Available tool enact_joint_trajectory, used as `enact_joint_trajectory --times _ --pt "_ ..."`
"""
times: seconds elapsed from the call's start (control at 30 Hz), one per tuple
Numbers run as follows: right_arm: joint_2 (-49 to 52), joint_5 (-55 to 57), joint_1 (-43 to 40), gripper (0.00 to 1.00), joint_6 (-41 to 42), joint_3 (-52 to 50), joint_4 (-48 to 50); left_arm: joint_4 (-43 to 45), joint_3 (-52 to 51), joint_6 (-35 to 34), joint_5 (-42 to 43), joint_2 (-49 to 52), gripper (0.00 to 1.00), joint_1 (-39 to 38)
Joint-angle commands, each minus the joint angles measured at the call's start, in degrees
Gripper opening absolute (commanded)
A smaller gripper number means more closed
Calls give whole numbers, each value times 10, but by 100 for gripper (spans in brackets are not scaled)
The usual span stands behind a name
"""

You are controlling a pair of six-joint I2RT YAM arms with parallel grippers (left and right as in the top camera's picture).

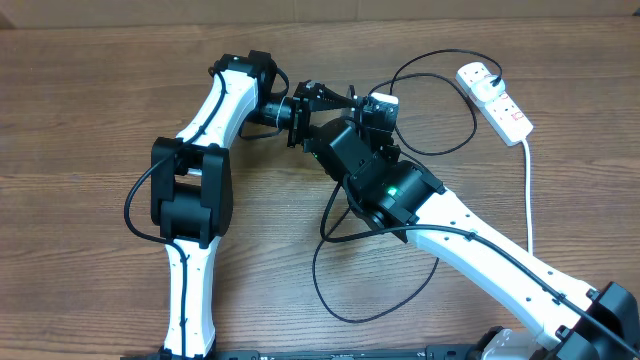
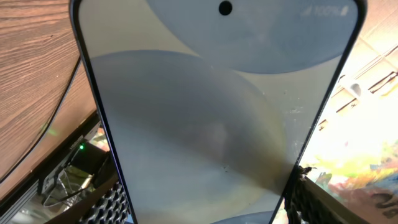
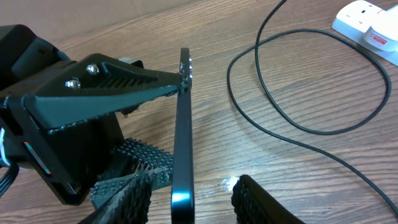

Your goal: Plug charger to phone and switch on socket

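My left gripper [image 2: 208,208] clamps the phone [image 3: 181,143] edge-up to steady it; my right gripper [image 3: 189,200] straddles it, spread, empty.

Your left wrist view cuts off the lower end of the phone [image 2: 211,124], and its status text is blurred. Your right wrist view crops the socket [image 3: 367,22] at the top corner; the charger [image 3: 336,132] runs off the right edge.

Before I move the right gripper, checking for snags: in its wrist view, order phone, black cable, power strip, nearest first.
1. Phone, upright on edge between the fingers.
2. Black cable, looping ahead to the right.
3. Power strip, far top-right corner.
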Motion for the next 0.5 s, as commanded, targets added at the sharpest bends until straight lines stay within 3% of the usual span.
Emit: enact_joint_trajectory --times 0.0,0.47 --pt "3 8 -1 42 -6 9 7 0 17 -8 35 6 61 7" --pt "25 4 -2 39 -5 9 11 0 17 -10 35 6 62 7"
